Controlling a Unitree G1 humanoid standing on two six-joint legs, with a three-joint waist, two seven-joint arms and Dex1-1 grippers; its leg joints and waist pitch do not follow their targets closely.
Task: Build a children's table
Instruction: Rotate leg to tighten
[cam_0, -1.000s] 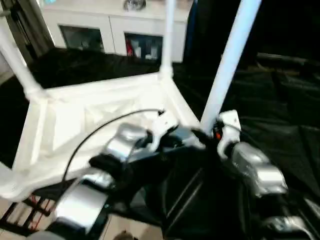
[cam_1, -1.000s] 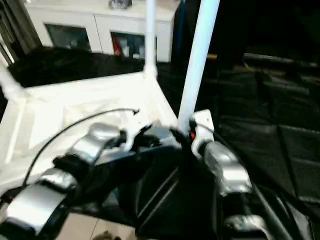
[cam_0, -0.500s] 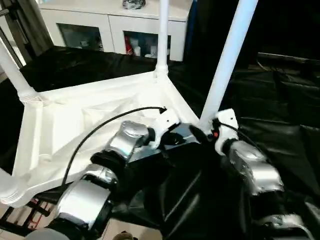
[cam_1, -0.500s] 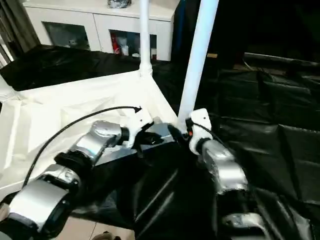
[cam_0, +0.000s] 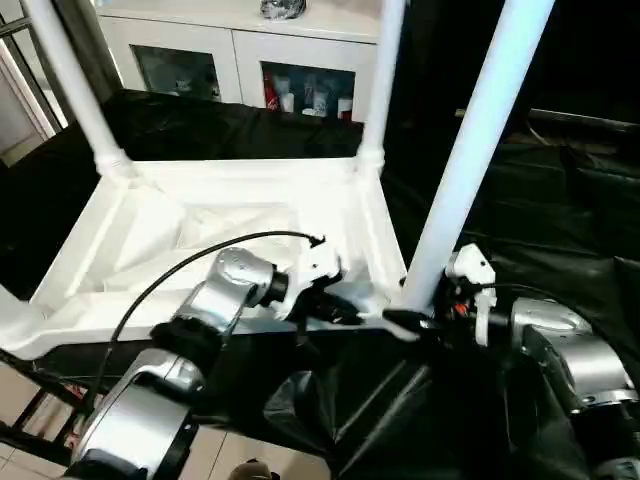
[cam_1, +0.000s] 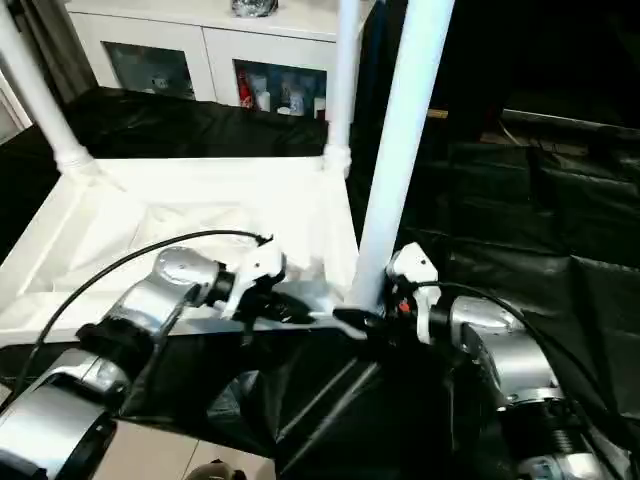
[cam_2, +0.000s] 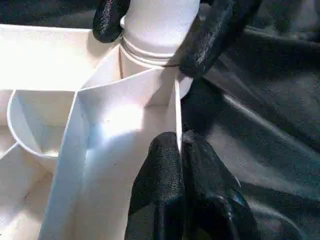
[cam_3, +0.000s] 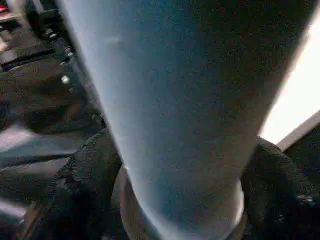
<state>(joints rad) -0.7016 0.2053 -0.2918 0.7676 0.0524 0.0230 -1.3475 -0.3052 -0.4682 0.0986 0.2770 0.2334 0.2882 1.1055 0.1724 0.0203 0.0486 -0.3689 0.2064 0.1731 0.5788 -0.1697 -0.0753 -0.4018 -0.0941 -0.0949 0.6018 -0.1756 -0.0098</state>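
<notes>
Tabletop (cam_0: 250, 225) of the children's table lies upside down on the black-draped work table (cam_0: 560, 220), ribbed underside up, its near edge toward the robot.

Going left to right, a white stub (cam_0: 12, 318) at the near-left corner looks like a leg's base, though too little of it shows to be sure. Next, the far-left leg (cam_0: 70, 80) stands upright in its corner socket. The far-right leg (cam_0: 378, 90) also stands seated in its socket. The near-right leg (cam_0: 480, 150) rises just beside the right forearm, its foot at the near-right corner socket (cam_2: 150, 55).

By my reading the build is nearly done: three legs are clearly upright, a fourth corner seems filled, and the near-right leg is the one in hand. A thin dark line rings its base in the left wrist view, so it may need a final push or twist to seat fully. After that, the table has to be turned onto its legs.

Count: one tabletop, three legs plainly seen, one probable fourth.

Left gripper (cam_0: 335, 310) is clenched on the tabletop's thin rim wall (cam_2: 176, 115) beside that socket, steadying it. Right gripper (cam_0: 420, 325) has its black fingers (cam_2: 215, 35) around the base of the near-right leg, grasping it.
</notes>
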